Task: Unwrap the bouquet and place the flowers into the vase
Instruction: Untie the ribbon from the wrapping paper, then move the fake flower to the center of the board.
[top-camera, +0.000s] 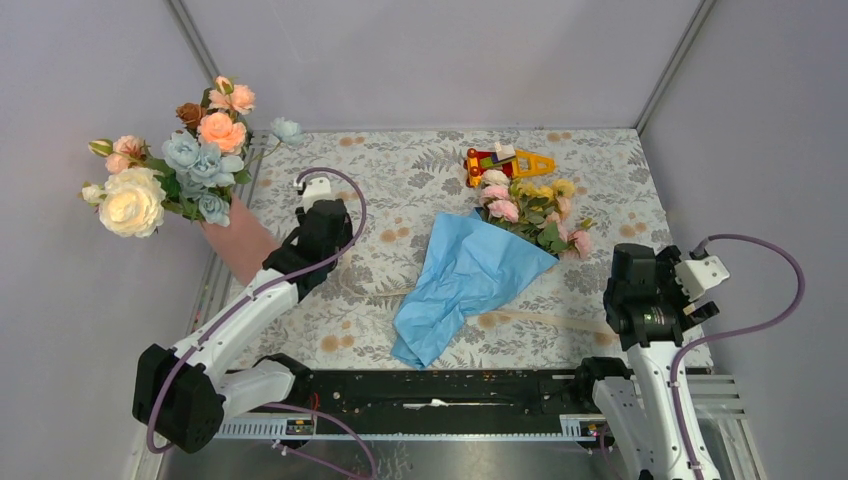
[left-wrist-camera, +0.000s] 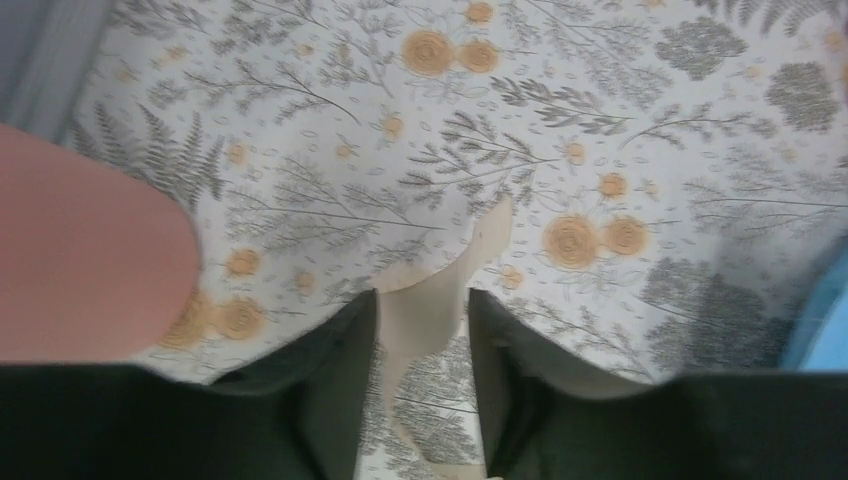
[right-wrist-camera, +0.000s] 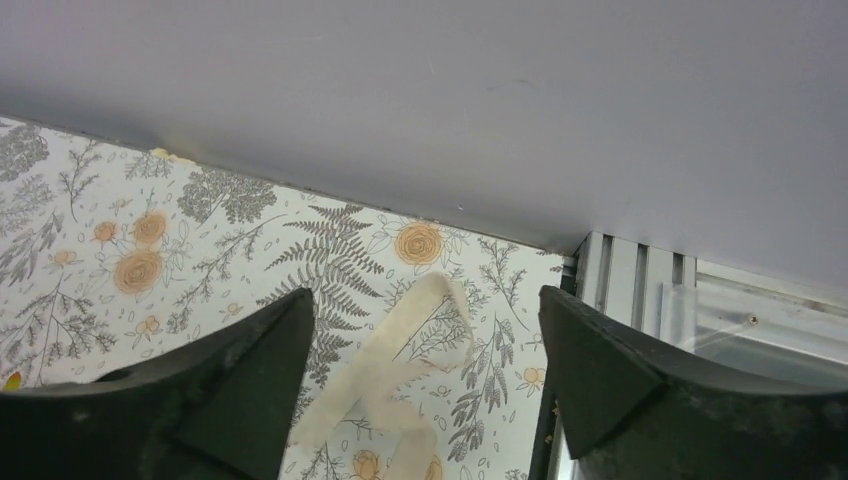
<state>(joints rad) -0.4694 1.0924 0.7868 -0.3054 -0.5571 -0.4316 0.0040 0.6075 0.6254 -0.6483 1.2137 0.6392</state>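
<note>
Jaws apart on both, left gripper (left-wrist-camera: 422, 300) narrowly, right gripper (right-wrist-camera: 425, 298) wide, each astride a slack ribbon (right-wrist-camera: 385, 350) end, so the centre-frame bouquet (top-camera: 500, 250) looks untied.

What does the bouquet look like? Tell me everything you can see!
The bouquet lies flat on the flowery tablecloth, right of the middle. Crinkled light-blue paper wraps it in a loose cone, its narrow end pointing to the near edge. Small pink, yellow and cream roses with green leaves poke out at the far end, and the farthest one seems to touch the toy. A cream ribbon lies loose by the paper, not tied round it.
</note>
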